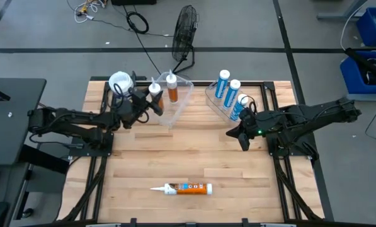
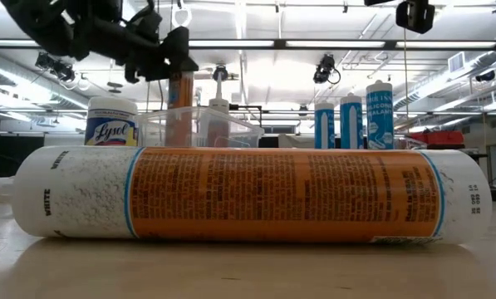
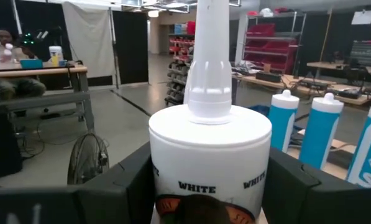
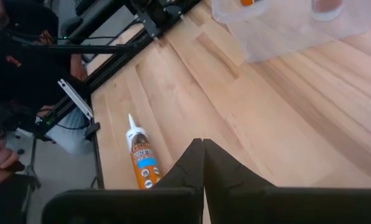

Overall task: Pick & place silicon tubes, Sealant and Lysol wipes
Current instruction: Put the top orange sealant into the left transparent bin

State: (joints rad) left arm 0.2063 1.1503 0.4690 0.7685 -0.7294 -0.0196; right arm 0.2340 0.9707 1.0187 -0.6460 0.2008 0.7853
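Gripping the white-capped sealant tube (image 3: 210,155) just below its nozzle, your left pincer (image 1: 148,106) is hanging it over the clear bin (image 1: 175,101), where a tilted release is risking it toppling against the tubes beside it.

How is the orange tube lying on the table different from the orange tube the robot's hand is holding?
The lying orange tube rests flat on its side on the bare wood near the table's front edge; the held orange tube stands upright by the clear bin. Nothing touches the lying tube, while the left hand grips the held one. Both have orange labels, white ends and a white nozzle.
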